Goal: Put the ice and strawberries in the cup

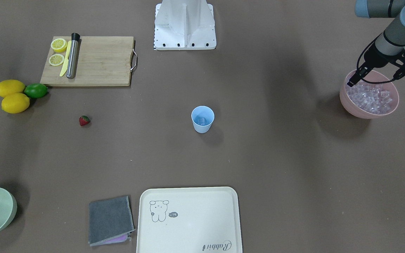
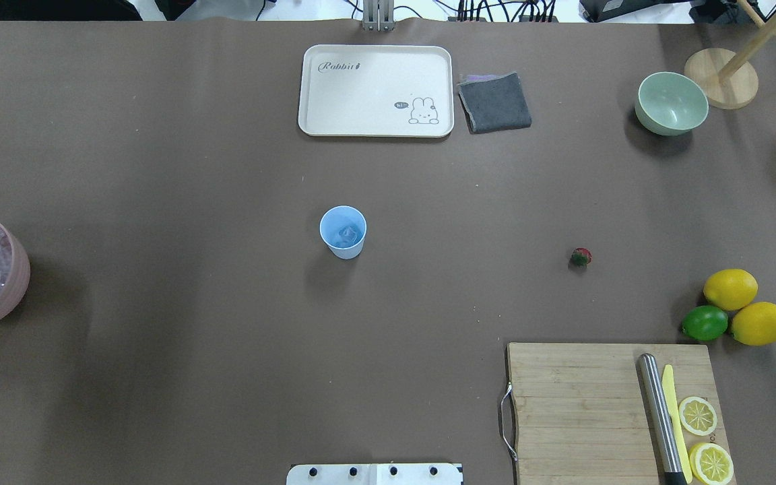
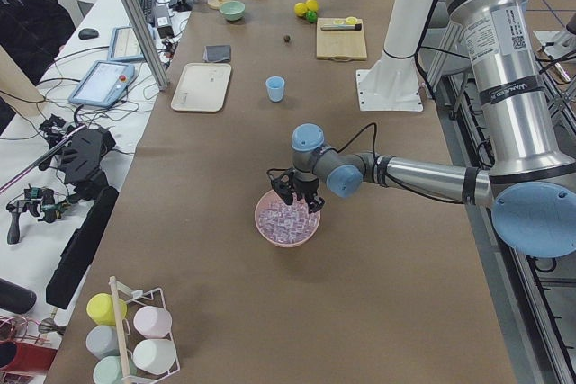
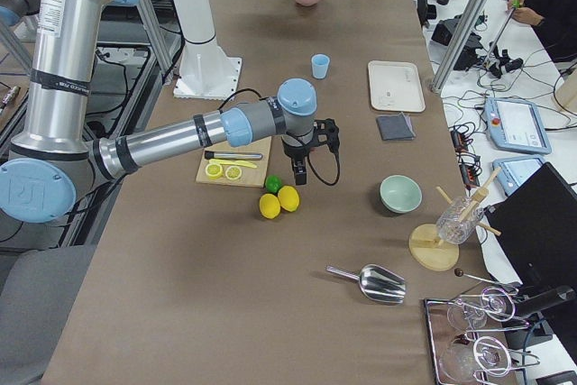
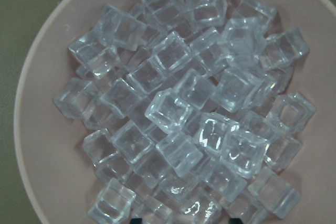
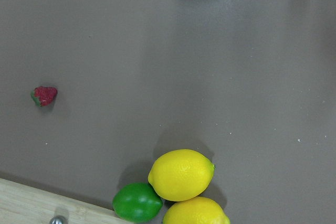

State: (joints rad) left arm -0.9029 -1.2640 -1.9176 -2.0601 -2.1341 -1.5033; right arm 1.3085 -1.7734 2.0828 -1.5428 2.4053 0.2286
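Pink plastic forms the bowl at the far left of the overhead view, at nine o'clock from the cup and well apart from it. It is heaped with ice. The left gripper hangs over the robot's side of the bowl with its fingers spread apart and nothing between them. Whether the tips touch the heap I cannot tell.

The light-blue cup stands upright near the middle of the brown table, with one piece of ice lying at its bottom. At its twelve o'clock lies a cream tray, and a grey cloth sits just beside the tray at three o'clock.

The strawberry lies alone on the table at three o'clock from the cup, well apart from it. A pale green bowl stands at about one o'clock from the strawberry.

Two lemons and a lime touch one another at four o'clock from the strawberry. Just beside them at six o'clock lies a wooden board carrying a metal rod, a yellow knife and two lemon halves.

The right gripper shows in both side views, above the table beside the lemons. Whether its fingers are apart or together I cannot tell.
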